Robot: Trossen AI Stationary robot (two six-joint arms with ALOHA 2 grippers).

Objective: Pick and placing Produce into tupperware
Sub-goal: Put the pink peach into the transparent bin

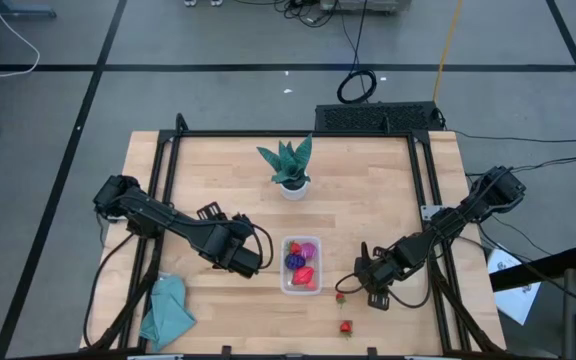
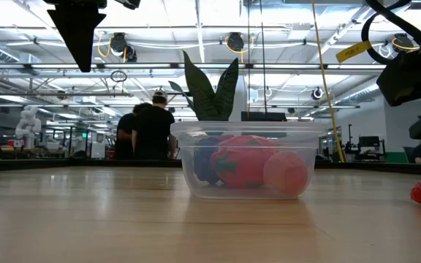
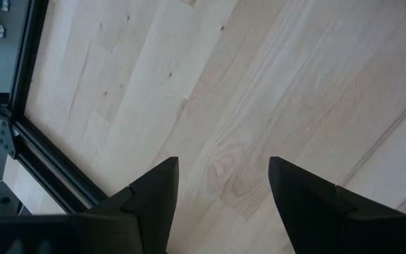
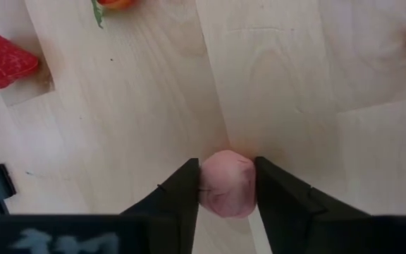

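The clear tupperware (image 1: 300,264) stands mid-table, holding red, purple and magenta fruits; in the low view the tupperware (image 2: 247,162) shows a red strawberry and a pinkish fruit. My right gripper (image 1: 366,274), just right of it, is shut on a pale pink fruit (image 4: 225,185). Two red strawberries (image 1: 340,297) (image 1: 346,326) lie on the wood near the near edge; the right wrist view shows both strawberries (image 4: 2,62). My left gripper (image 1: 250,258) hangs open just left of the container, and its wrist view shows the left gripper (image 3: 224,166) over bare wood. My right gripper (image 4: 228,164) pinches the pale pink fruit by its two opposite sides (image 4: 210,185) between the two fingers, coming from above and pointing down at the table. The fruit's rounded top shows between the fingertips. Whether it is clear of the wood cannot be told.
A green plant in a white pot (image 1: 290,168) stands behind the container toward the far edge. A teal cloth (image 1: 166,310) lies at the near left corner. Black frame rails (image 1: 164,180) run along both table sides. People stand in the room beyond (image 2: 152,128).
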